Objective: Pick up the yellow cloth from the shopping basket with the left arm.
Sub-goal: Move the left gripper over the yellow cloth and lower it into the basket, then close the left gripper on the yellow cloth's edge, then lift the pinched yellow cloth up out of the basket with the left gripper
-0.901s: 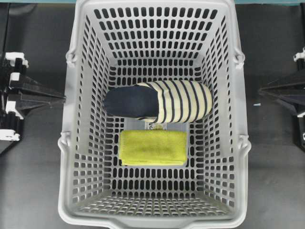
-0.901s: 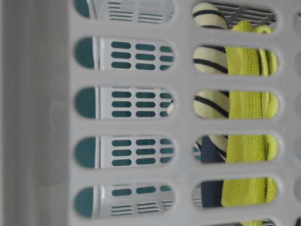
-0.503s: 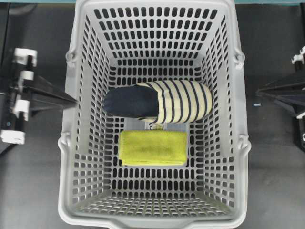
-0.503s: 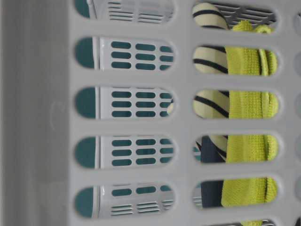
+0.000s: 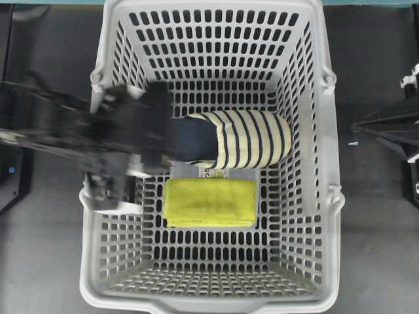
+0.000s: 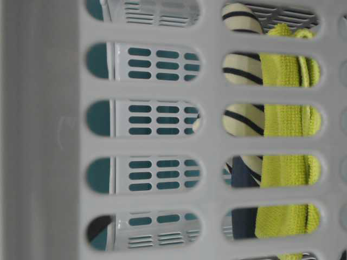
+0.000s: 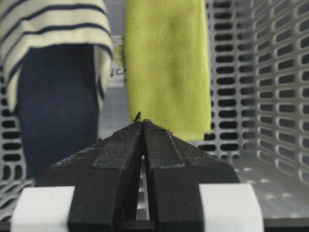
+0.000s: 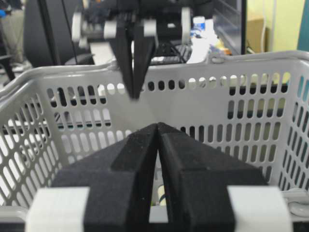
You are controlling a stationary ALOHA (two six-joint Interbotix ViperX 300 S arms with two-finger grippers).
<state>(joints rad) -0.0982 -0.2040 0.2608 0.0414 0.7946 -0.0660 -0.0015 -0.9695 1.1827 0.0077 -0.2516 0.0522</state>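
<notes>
1. overhead view: yellow cloth (image 5: pixel 210 203) flat and folded on the floor of the shopping basket (image 5: pixel 216 297), just beside the striped slipper (image 5: pixel 245 139).
2. left arm (image 5: pixel 98 140) blurred, reaching over the basket's left wall, hiding the slipper's navy heel.
3. left wrist view: left gripper (image 7: pixel 142 122) pressed together, empty, above the floor, short of the cloth (image 7: pixel 168 63).
4. right wrist view: right gripper (image 8: pixel 158 126) pressed together too, outside the basket (image 8: pixel 203 87).

Your black left arm (image 5: pixel 59 127) reaches in blurred from the left, its black lattice gripper (image 7: pixel 141 121) pressed closed. Your right gripper (image 8: pixel 158 126) sits closed, pointing level.
</notes>
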